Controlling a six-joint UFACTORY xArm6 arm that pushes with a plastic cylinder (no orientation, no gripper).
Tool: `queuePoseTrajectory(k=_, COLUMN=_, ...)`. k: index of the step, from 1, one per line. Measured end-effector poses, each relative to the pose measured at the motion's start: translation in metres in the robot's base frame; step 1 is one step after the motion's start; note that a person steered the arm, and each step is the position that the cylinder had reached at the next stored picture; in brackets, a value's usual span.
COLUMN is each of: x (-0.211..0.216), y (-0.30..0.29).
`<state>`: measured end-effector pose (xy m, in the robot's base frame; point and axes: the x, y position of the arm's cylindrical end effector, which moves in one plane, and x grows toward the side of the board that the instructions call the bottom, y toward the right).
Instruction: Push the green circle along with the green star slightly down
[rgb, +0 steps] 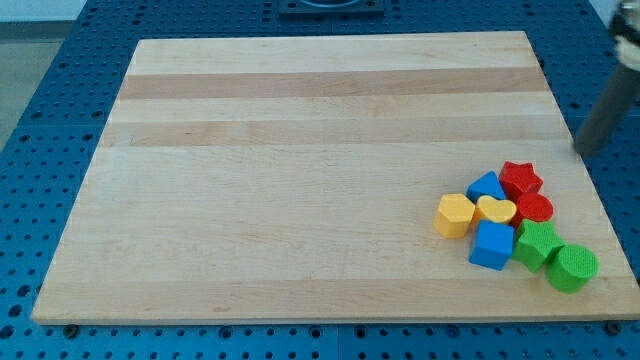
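Observation:
The green circle (572, 268) sits near the board's bottom right corner, touching the green star (537, 244) on its upper left. Both belong to a tight cluster of blocks. My rod comes in from the view's right edge, and my tip (581, 151) is off the board's right edge, above and to the right of the cluster, about a hundred pixels above the green circle. It touches no block.
The cluster also holds a red star (521, 178), a red circle (535, 208), a blue block (487, 186), a yellow heart (496, 210), a yellow hexagon (454, 214) and a blue cube (491, 245). The wooden board (300, 150) lies on a blue perforated table.

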<state>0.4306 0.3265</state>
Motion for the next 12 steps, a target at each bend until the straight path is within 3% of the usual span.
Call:
queuePoseTrajectory(k=2, x=0.062, y=0.018)
queuePoseTrajectory(k=4, x=0.179, y=0.01)
queuePoseTrajectory(k=9, x=0.187, y=-0.121)
queuePoseTrajectory(k=12, x=0.187, y=-0.098)
